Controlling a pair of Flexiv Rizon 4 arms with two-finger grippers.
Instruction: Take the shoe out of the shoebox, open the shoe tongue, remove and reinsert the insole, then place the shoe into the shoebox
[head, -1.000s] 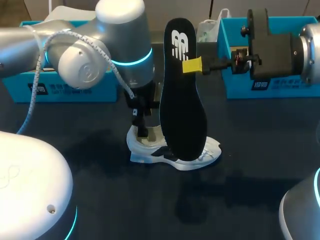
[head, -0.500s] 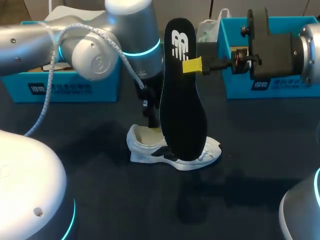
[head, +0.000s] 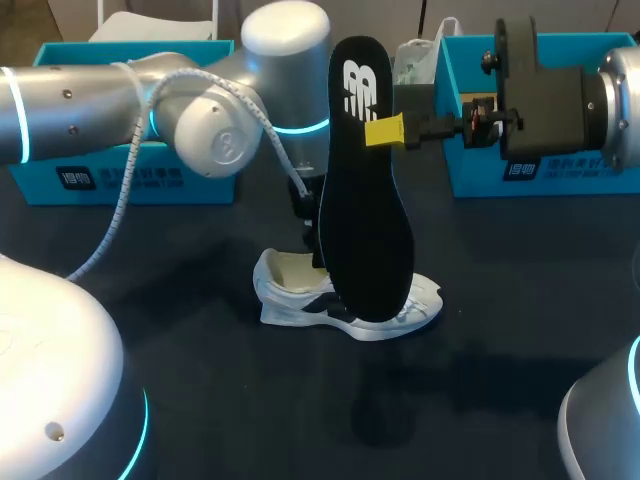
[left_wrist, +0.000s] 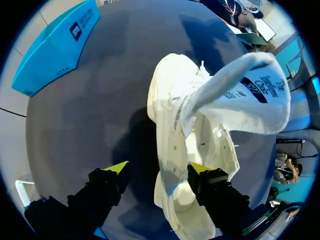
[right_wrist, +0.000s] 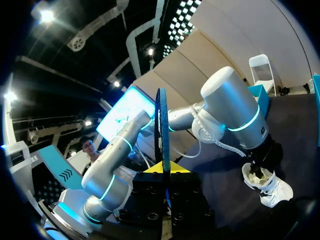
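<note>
**Dangling by one edge: an insole over a shoe nobody was gripping**

The right claw (head: 385, 131) was clamped on the insole (head: 365, 210), its yellow tips nipping one long edge near the upper end. From that pinch the insole hung upright, its lower end at the shoe (head: 345, 305); whether it touched could not be told. With such a high, one-sided pinch, I judged that the long sole could pivot, buckle or slip free once its tip pressed into the shoe.

The left claw (left_wrist: 159, 167) stood wide, holding nothing. One finger hung over the bare worktop (head: 200, 400) and the other over the shoe's opening near the heel, so they straddled a side wall. Nothing anchored the shoe, and a downward push from the insole would likely skate or tip it. The tongue (left_wrist: 240, 95) was folded up and away from the opening; if it flopped back it would block the way in. The left wrist sat close behind the insole, so a sideways swing of either arm risked a knock.

The shoe lay near the middle of the worktop, with open dark surface toward the near edge and to both sides. The left shoebox (head: 130, 170) at the far left corner and the right shoebox (head: 540, 170) at the far right corner stood well apart from it.
</note>
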